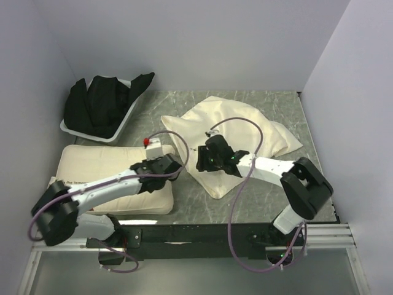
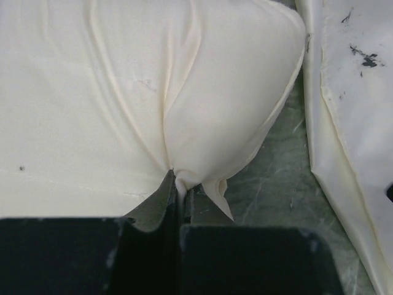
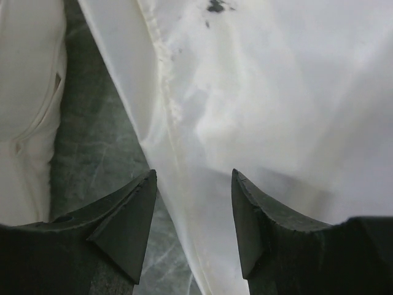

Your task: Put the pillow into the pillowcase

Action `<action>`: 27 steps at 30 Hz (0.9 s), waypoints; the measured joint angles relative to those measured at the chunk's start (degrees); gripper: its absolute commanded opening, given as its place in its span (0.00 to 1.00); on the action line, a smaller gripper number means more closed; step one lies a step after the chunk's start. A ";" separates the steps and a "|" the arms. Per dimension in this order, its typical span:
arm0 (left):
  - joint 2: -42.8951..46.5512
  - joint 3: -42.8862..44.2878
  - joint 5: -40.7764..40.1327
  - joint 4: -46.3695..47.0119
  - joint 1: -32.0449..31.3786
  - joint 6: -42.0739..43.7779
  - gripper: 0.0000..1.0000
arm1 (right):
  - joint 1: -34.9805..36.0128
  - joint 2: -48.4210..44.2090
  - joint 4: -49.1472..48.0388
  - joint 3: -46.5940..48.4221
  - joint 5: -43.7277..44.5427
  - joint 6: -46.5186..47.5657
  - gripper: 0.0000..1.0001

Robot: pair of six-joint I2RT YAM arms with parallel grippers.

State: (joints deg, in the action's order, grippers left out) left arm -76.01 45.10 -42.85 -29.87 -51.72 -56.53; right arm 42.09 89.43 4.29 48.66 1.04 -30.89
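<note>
Grip secured: left claw (image 2: pixel 178 187) is clamped on a corner of the pillow (image 2: pixel 92 92), which lies lower left in the overhead frame, long axis running left-right toward the pillowcase (image 1: pixel 245 126) at centre-right. Right claw (image 3: pixel 193 209), the nearer to it, hovers spread over its edge, seemingly holding nothing.

This looks like a robotics lab test cell: plain pale walls (image 1: pixel 215 43) box in a grey-green marbled table (image 1: pixel 264 206), a left arm (image 1: pixel 104 187) and a right arm (image 1: pixel 270 165) trailing purple cables (image 1: pixel 235 206) are bolted to a black frame (image 1: pixel 196 235) at the table's near edge, and a white bin (image 1: pixel 123 127) of black cloth (image 1: pixel 101 101) sits at the table's far left corner.
</note>
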 measured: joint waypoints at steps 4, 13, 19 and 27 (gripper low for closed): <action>9.31 -3.56 3.76 -0.79 2.89 -0.13 0.01 | 1.62 4.39 0.11 3.82 0.72 1.62 0.59; 18.51 -4.55 9.38 -2.12 5.05 0.76 0.01 | 4.57 11.32 3.43 9.38 4.42 3.93 0.58; 18.56 -3.17 11.93 -2.56 5.07 2.38 0.01 | 5.55 14.97 4.85 12.41 8.15 4.31 0.38; 17.00 -1.73 14.82 -1.81 4.81 3.67 0.01 | 5.62 14.99 7.19 12.68 12.76 3.13 0.06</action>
State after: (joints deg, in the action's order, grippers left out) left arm -59.00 43.38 -28.03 -31.68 -46.92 -52.86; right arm 47.70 104.42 11.49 61.34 13.80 -27.77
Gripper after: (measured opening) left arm 0.047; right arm 0.138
